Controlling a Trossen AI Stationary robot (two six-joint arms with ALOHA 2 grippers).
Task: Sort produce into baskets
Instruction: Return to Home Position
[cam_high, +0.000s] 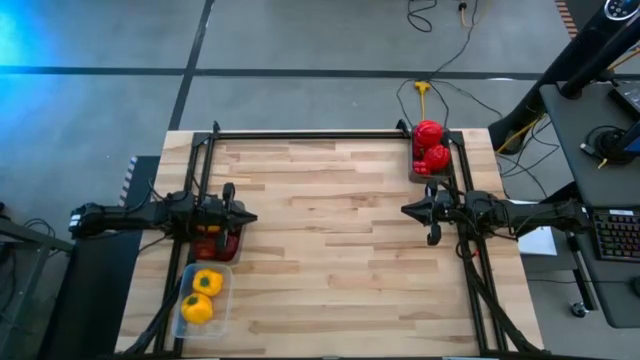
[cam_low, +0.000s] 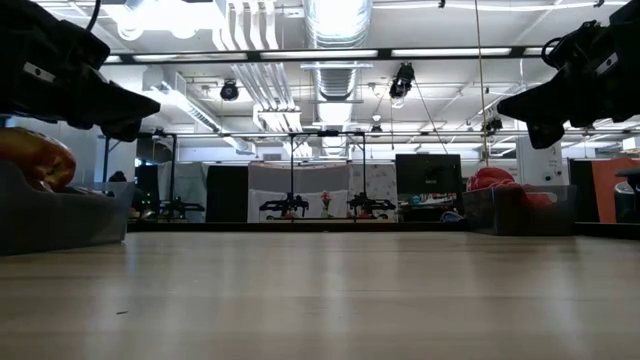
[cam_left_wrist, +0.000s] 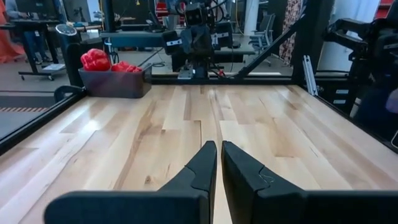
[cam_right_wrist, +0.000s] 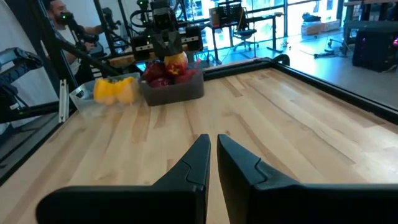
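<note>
Now both arms hang level over the wooden table (cam_high: 330, 250), pointing at each other from its opposite sides; the left gripper (cam_high: 245, 216) has its fingers (cam_left_wrist: 206, 165) clenched almost together on nothing; the right gripper (cam_high: 408, 210) is likewise pinched shut and empty; the red peppers (cam_left_wrist: 96, 59) are heaped in the right dark tray (cam_left_wrist: 115, 84), just beside the right arm; maroon produce (cam_right_wrist: 158, 73) fills the left dark tray (cam_right_wrist: 177, 89), partly under the left arm; two yellow peppers (cam_high: 203, 295) lie in the clear tub (cam_high: 224, 300) just beside that tray.
</note>
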